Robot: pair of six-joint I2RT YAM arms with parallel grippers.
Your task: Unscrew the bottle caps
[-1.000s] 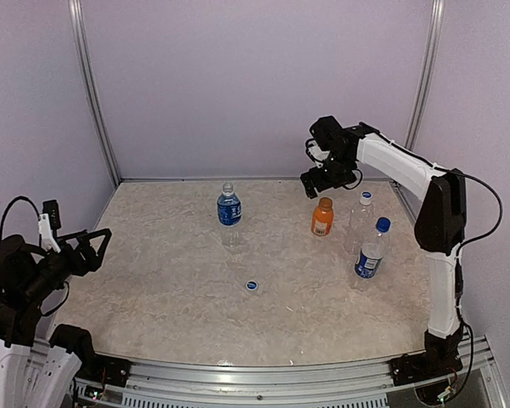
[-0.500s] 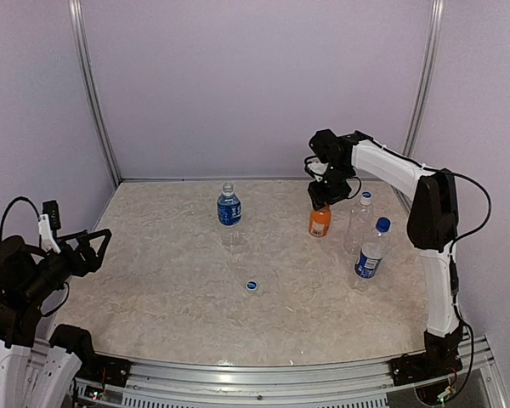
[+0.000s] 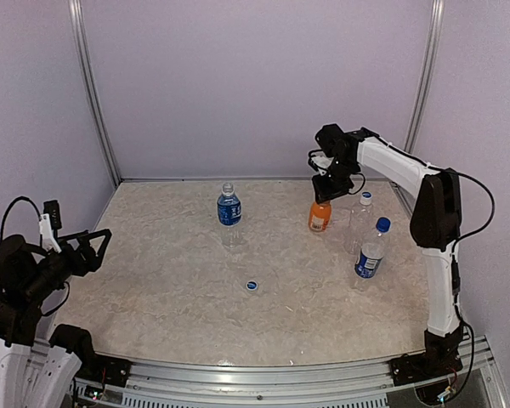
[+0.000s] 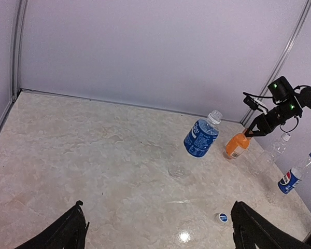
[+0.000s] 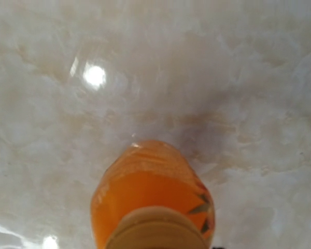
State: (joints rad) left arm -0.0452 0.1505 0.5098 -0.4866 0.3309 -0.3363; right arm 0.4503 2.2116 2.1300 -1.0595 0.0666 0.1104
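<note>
Orange bottle [image 3: 320, 218] just under right claw [image 3: 324, 196]

One blue-labelled bottle [image 3: 229, 210] stands upright near the middle of the table's far edge. The short orange bottle [image 3: 320, 218], a clear unlabelled bottle [image 3: 358, 228] and a blue-capped labelled bottle [image 3: 369, 255] cluster toward the far right corner. A loose blue cap [image 3: 252, 286] lies mid-table.
</note>
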